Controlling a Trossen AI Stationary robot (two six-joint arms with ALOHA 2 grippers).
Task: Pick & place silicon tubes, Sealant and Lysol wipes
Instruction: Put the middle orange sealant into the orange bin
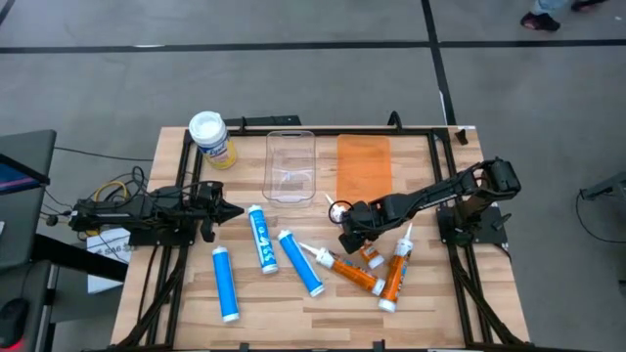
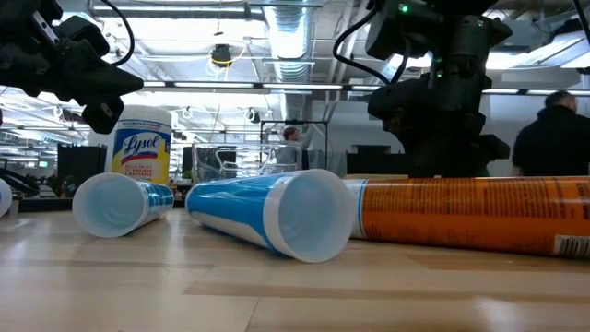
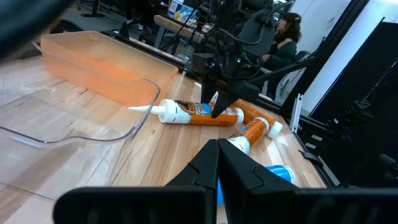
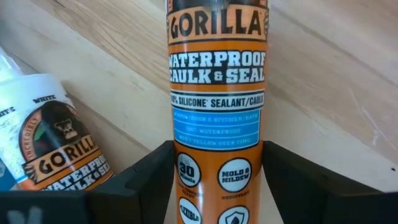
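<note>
**Sealant tube straddled by the right end effector**

Orange sealant tubes (image 1: 354, 271) are seen lying on the wooden worktop (image 1: 460, 303), right of centre. The right end effector (image 1: 352, 235) is lowered over them; in the right wrist view its two fingers (image 4: 140, 180) are spread apart on either side of one orange Gorilla sealant tube (image 4: 216, 112), with a second tube (image 4: 53, 143) lying just beside. Whether the fingers press on the tube cannot be told.

The left end effector (image 1: 233, 211) is held at the worktop's left side, its fingers brought together to a point, with nothing between them.

Three blue silicone tubes (image 1: 262, 238) are laid out near the middle and left of the worktop. The Lysol wipes (image 1: 211, 140) are stood upright at the far left corner, well apart from both arms. A clear tray (image 1: 290, 164) and an orange tray (image 1: 364, 166) are set side by side at the far edge.
</note>
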